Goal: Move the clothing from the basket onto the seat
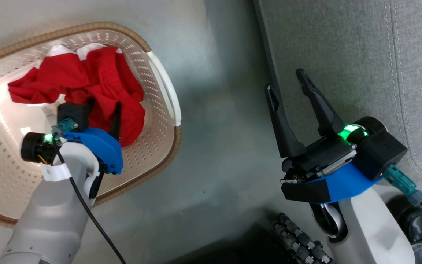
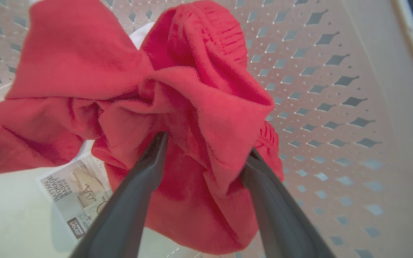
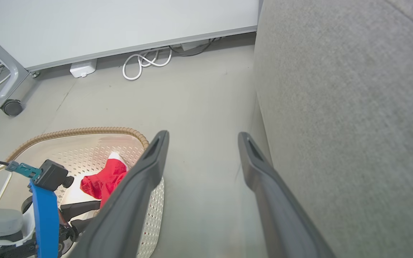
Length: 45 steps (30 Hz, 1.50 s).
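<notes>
Clothing: red fabric with white trim at the top, bunched in one heap inside the basket. The heap lies on the basket's base toward its far edge in the head view and reaches the perforated wall on the side with the white handle. A label sticker on the base is partly covered by the heap's near edge.

Left gripper: lowered into the basket, jaws spread wide, a fold of the red fabric standing between the two dark fingers. Both fingertips meet the cloth; the fold is not pinched.

Basket: stands on the grey floor, apart from the seat, with a strip of floor between them.

Right gripper: jaws spread, nothing between them, positioned above the seat's front edge, fingers pointing along it.

Seat: grey upholstery with visible seams; no clothing on the part in view.
</notes>
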### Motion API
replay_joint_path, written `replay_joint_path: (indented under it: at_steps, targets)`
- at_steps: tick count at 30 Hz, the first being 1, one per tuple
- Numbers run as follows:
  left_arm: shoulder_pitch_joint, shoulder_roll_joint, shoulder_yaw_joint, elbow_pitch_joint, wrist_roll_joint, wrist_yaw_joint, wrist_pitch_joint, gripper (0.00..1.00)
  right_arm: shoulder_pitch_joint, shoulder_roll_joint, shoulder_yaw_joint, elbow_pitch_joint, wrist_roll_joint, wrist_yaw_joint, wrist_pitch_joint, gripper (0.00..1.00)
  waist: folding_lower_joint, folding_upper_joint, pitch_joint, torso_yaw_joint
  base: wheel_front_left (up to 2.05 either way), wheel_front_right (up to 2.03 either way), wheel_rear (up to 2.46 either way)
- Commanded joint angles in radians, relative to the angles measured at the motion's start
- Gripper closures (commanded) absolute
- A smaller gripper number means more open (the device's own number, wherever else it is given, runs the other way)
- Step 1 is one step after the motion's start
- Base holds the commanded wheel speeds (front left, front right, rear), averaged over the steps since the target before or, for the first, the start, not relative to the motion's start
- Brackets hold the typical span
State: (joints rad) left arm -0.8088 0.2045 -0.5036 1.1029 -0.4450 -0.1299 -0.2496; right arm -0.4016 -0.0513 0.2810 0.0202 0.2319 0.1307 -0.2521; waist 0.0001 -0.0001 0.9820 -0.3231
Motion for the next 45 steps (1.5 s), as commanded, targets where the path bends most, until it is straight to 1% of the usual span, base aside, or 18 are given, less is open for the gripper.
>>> replay_joint_path:
  at_steps: [1,6,7,8,9,10,11,24,34,40,45]
  targets:
    - [-0.020,0.009,0.002,0.007,-0.004,-0.001,-0.007,0.00,-0.013,0.002,0.004,0.000,0.008,0.000,-0.006,0.00,-0.0001,0.0001,0.009,-0.010,0.00,0.00,0.00]
    - [-0.032,0.009,-0.005,0.039,-0.016,-0.001,-0.008,0.00,-0.012,0.001,0.014,0.013,0.022,0.000,-0.012,0.00,-0.0001,0.0001,0.009,-0.021,0.00,0.00,0.00]
    - [-0.033,0.009,-0.007,0.043,-0.019,-0.001,-0.008,0.10,-0.011,0.001,0.015,0.015,0.024,0.000,-0.013,0.00,-0.0001,0.0001,0.008,-0.023,0.00,0.00,0.00]
    - [-0.035,0.010,-0.010,0.046,-0.021,-0.001,-0.009,0.36,-0.011,0.001,0.015,0.016,0.027,0.000,-0.013,0.00,-0.0001,0.0001,0.007,-0.024,0.00,0.00,0.00]
    - [-0.036,0.010,-0.012,0.048,-0.022,-0.001,-0.009,0.54,-0.011,0.001,0.015,0.018,0.028,0.000,-0.014,0.00,-0.0001,0.0001,0.007,-0.025,0.00,0.00,0.00]
    - [-0.037,0.011,-0.015,0.050,-0.026,-0.001,-0.010,0.66,-0.011,0.001,0.015,0.019,0.028,0.000,-0.013,0.00,-0.0001,0.0001,0.006,-0.026,0.00,0.00,0.00]
    - [-0.037,0.012,-0.017,0.052,-0.029,-0.001,-0.009,1.00,-0.011,0.001,0.015,0.020,0.029,0.000,-0.013,0.00,-0.0001,0.0001,0.005,-0.027,0.00,0.00,0.00]
    - [-0.048,0.019,-0.061,0.057,-0.072,-0.001,-0.014,1.00,-0.027,0.001,0.016,0.015,0.031,0.000,-0.014,0.00,-0.0001,0.0001,0.002,-0.024,0.00,0.00,0.00]
    - [-0.044,0.025,-0.089,0.072,-0.107,-0.001,-0.015,1.00,-0.033,0.001,0.022,0.024,0.032,0.000,-0.014,0.00,-0.0001,0.0001,-0.024,-0.022,0.00,0.00,0.00]
    - [-0.011,0.012,-0.109,0.064,-0.128,-0.001,-0.016,1.00,-0.026,0.001,0.024,0.040,0.022,0.000,-0.014,0.00,-0.0001,0.0001,-0.098,-0.005,0.00,0.00,0.00]
    - [0.040,0.001,-0.130,0.039,-0.144,-0.001,-0.017,1.00,-0.005,0.001,0.009,0.067,0.006,0.000,-0.014,0.00,-0.0001,0.0001,-0.202,0.022,0.00,0.00,0.00]
